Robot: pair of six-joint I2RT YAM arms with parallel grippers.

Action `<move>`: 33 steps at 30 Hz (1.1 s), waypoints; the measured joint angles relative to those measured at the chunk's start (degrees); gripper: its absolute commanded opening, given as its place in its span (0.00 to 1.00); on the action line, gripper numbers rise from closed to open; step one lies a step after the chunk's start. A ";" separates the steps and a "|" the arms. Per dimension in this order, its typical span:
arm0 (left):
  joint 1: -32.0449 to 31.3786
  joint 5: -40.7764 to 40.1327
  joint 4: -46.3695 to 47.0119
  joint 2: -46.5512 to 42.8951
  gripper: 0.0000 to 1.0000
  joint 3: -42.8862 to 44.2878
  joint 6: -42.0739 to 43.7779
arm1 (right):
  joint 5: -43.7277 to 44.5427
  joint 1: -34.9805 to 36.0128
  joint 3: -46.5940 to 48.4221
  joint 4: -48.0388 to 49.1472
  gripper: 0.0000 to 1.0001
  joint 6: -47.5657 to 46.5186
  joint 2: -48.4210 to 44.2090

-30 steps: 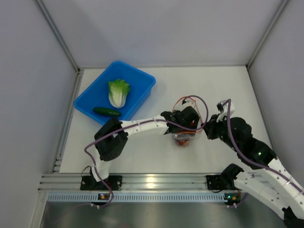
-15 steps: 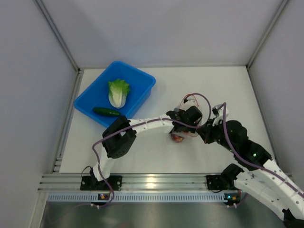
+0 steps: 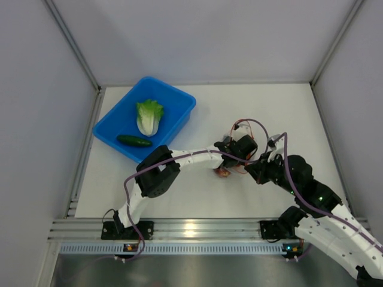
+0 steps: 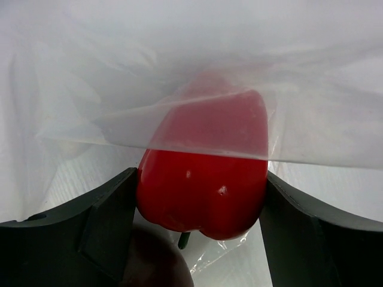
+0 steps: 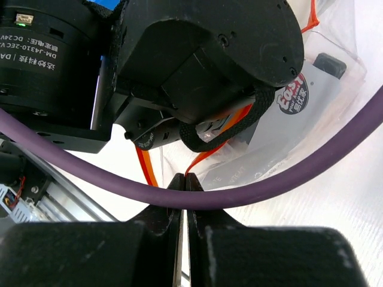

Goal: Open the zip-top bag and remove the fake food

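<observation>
Now the left gripper (image 4: 200,216) is clamped on the red pepper (image 4: 203,179), which sits half clear of the zip-top bag (image 4: 197,72). Within the last second the left elbow has swung toward three o'clock and the two wrists have closed up. The right gripper (image 5: 182,182) is pinched together on bag film. The lettuce (image 3: 149,116) and cucumber (image 3: 134,140) lie in the blue bin (image 3: 179,98), at ten o'clock from the bag. Judgement: the pepper is ready to be withdrawn.

The left arm (image 3: 191,158) is stretched rightward, and the left hand (image 4: 200,194) is clamped on the red pepper (image 4: 203,206); the right hand (image 5: 182,182) is pressed shut just beside it.
</observation>
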 measured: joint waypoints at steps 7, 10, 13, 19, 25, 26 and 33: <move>0.04 1.09 0.59 -0.17 0.00 -0.24 0.07 | 3.72 0.00 0.02 -0.04 0.00 0.09 0.02; 0.22 2.75 1.14 -1.75 0.00 -2.03 0.17 | 7.04 0.00 0.48 -0.39 0.00 0.26 1.05; 0.26 4.87 1.36 -4.70 0.00 -4.28 0.57 | 11.34 0.00 2.45 -1.18 0.00 0.02 3.17; -0.09 8.90 2.43 -11.45 0.00 -7.41 2.10 | 19.06 0.00 9.27 -1.60 0.00 -2.05 8.98; -1.05 12.74 3.19 -15.78 0.00 -9.33 3.28 | 23.47 -0.26 15.56 -2.14 0.00 -4.96 16.63; -1.01 13.29 3.23 -16.15 0.00 -9.81 3.32 | 23.78 -0.26 16.06 -2.12 0.00 -5.31 17.40; -1.14 14.84 3.26 -18.43 0.00 -13.00 3.80 | 26.32 -1.22 19.80 -3.17 0.00 -8.22 23.32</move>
